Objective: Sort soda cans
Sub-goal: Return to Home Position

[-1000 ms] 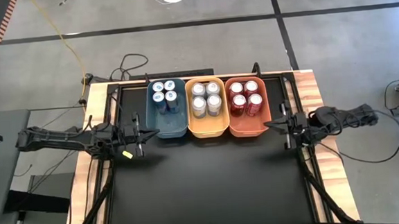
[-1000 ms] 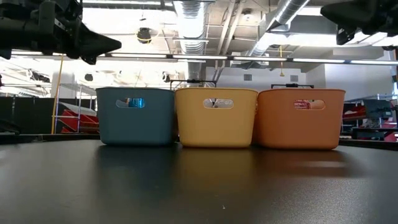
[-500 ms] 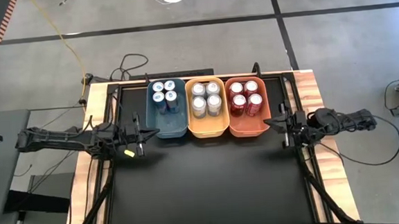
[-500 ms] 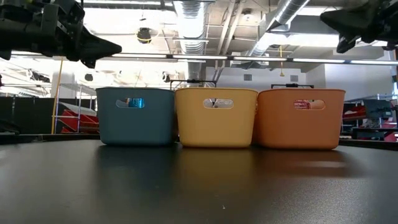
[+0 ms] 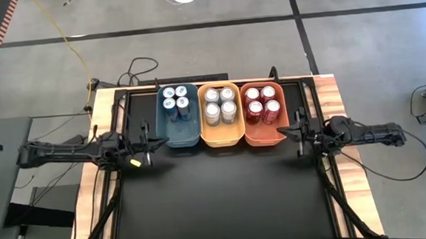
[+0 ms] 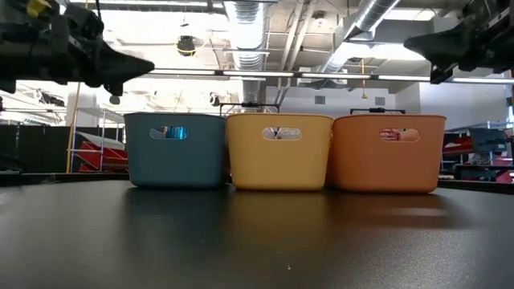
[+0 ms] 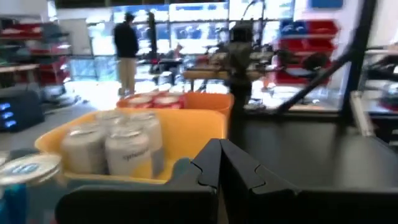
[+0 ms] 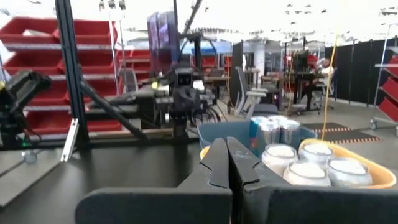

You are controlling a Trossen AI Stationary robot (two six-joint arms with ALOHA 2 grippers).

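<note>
High view: the black counter [image 5: 218, 201] carries three bins side by side along its back edge: a teal bin [image 5: 179, 141], a yellow bin [image 5: 222, 140] and an orange bin [image 5: 264, 138]. Four dark blue cans [image 5: 182, 103] sit in the teal bin, four silver cans [image 5: 212, 109] in the yellow and four red cans [image 5: 254, 106] in the orange. None lies loose, so the sorting looks done.

The step in hand, I judge, is parking the arms. The left fingers [image 7: 208, 171] hang just beside the teal bin's outer wall, pressed together and empty. The right fingers [image 8: 219, 165], likewise together, hang just beside the orange bin. Each retreat calls for drawing outward, clear of the bin walls and the frame rails [image 5: 303, 99]. A person [image 7: 127, 46] stands far off in the room.
</note>
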